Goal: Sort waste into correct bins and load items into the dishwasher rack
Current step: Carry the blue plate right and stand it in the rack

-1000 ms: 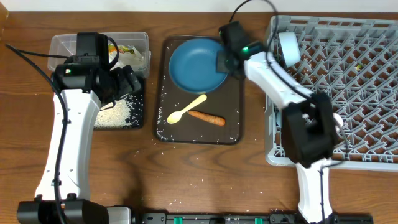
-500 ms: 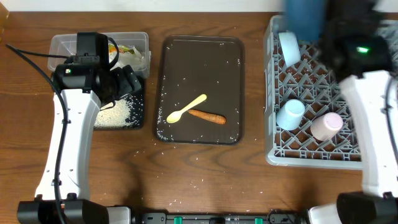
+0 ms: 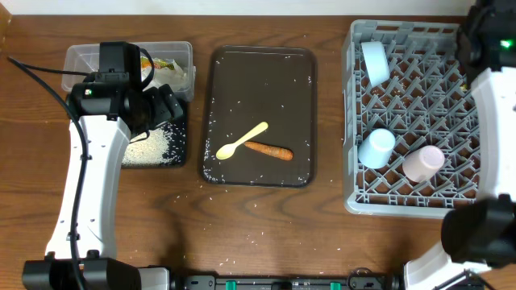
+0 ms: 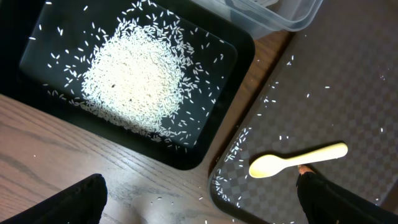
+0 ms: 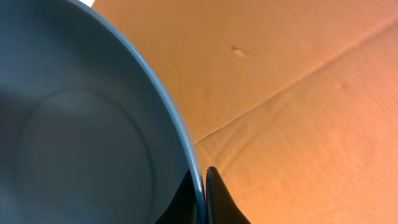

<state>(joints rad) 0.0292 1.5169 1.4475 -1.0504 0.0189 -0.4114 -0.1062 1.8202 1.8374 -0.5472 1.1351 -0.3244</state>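
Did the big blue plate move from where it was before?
Yes. The plate left the brown tray, going right toward the grey rack; the right gripper pinches its rim.

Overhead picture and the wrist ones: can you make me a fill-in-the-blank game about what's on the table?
1. The yellow ____ lies beside the carrot stick on the dark brown tray.
2. The black tray holds a pile of white ____.
3. Besides the pale blue bowl, the grey rack holds ____ cups: a pink cup and a light blue cup.
4. The right end effector holds the dark ____ plate by its rim.

Missing words: spoon, rice, two, blue.
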